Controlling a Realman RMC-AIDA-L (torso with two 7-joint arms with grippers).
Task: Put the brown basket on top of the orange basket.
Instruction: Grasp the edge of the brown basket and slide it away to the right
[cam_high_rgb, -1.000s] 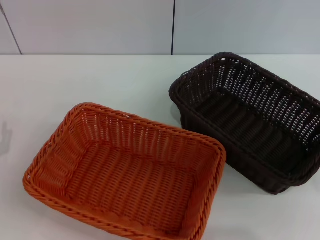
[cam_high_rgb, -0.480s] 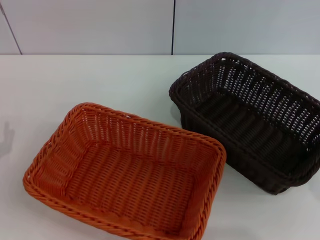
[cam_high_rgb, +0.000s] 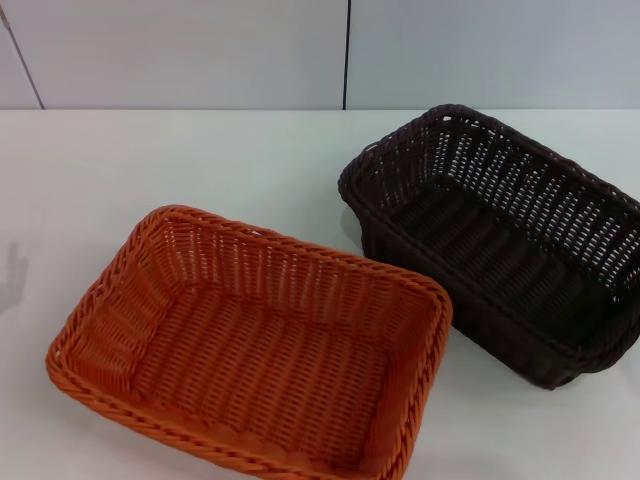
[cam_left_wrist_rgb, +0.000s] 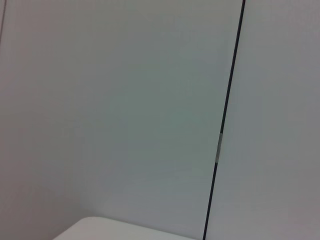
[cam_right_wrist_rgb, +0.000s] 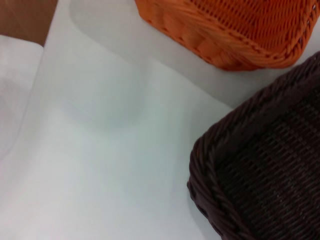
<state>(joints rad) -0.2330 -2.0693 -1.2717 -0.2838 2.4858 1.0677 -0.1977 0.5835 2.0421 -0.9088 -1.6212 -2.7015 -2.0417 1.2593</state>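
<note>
The orange basket (cam_high_rgb: 250, 345) sits nearest on the white counter (cam_high_rgb: 200, 160), empty; the brown basket (cam_high_rgb: 495, 240) stands just beside it, farther back to the right, not yet lifted. Neither claw shows — their state cannot be told. Best gripped by the braided rim, kept level, then lowered squarely over the orange one. No writing or labels are visible.

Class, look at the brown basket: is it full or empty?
Empty. The head view looks straight into the brown basket and shows only its bare woven floor and open-weave walls; nothing lies inside.
</note>
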